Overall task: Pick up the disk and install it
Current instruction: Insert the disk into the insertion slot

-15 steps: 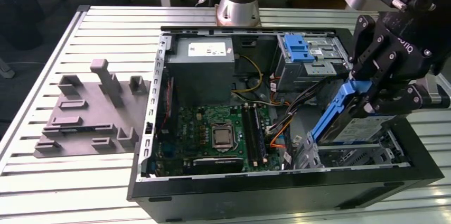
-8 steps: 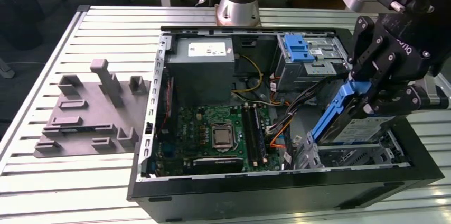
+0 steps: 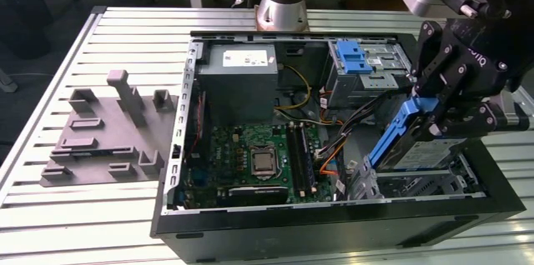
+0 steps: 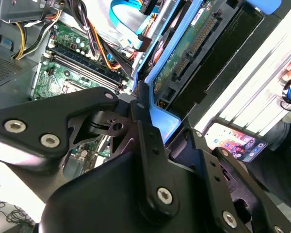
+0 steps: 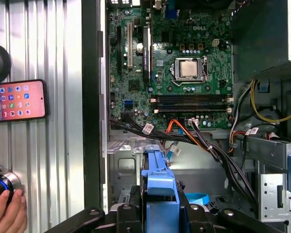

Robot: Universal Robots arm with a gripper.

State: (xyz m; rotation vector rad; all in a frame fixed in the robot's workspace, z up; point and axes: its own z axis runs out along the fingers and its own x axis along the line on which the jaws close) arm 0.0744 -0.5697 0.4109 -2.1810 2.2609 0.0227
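The disk is a silver drive in a blue plastic bracket. It hangs tilted on edge inside the open computer case, at the exterior view's right, just above a metal drive bay. My gripper is shut on it from above. In the second wrist view the disk's green underside and connector face the camera, with the gripper clamped on the blue bracket. The first wrist view shows the bracket's blue edge rising between the fingers of the gripper, over the case floor.
Inside the case are a green motherboard, a grey metal box, a drive cage with blue latch and loose cables. A grey fixture lies on the slatted table. A phone and a hand are beside the case.
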